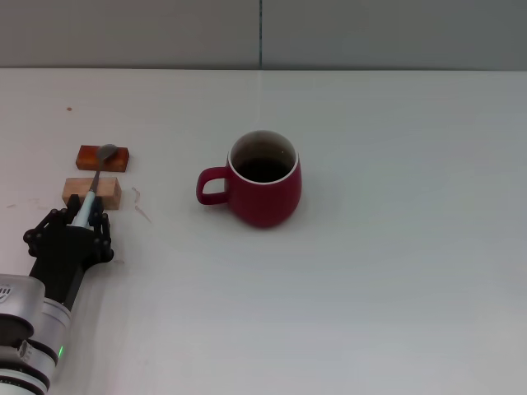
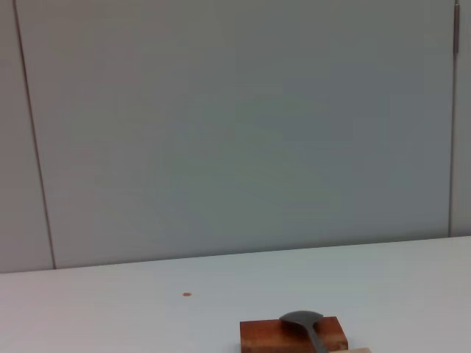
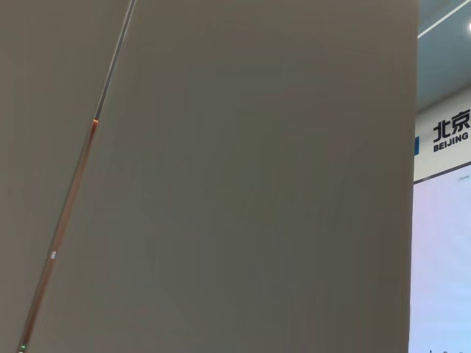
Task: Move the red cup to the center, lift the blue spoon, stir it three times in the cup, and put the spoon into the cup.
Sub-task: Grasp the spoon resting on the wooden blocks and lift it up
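Rounded dark red ceramic mug (image 1: 265,183) stands mid-table, loop handle toward the robot's left. Slim blue-handled spoon (image 1: 92,183) bridges a reddish wooden block (image 1: 104,157) and a pale wooden block (image 1: 92,191); its handle end is hidden within the black left gripper (image 1: 76,220), whose fingers clasp it. The right gripper lies outside every view.

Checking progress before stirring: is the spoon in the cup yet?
No, the blue spoon lies across two wooden blocks, left of the red cup.
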You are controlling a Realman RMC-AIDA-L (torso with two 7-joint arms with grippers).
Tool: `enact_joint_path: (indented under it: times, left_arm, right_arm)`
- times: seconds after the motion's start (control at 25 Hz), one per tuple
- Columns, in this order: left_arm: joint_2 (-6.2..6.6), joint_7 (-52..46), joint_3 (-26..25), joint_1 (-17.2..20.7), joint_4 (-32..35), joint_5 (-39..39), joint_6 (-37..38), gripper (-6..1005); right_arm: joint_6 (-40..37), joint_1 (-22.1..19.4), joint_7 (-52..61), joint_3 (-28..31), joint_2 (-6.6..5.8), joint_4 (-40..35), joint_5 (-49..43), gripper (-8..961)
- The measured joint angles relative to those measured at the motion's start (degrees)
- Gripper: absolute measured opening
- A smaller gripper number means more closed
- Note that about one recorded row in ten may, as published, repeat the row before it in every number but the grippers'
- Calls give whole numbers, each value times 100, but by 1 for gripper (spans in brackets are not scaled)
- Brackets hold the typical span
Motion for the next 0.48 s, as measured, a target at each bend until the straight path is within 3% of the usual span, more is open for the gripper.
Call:
enact_joint_path:
  times: [0.48]
  left_arm:
    - [0, 0, 4, 14, 0, 0, 0, 280]
  right_arm:
    - [-87, -39, 0, 0, 17, 0, 0, 678]
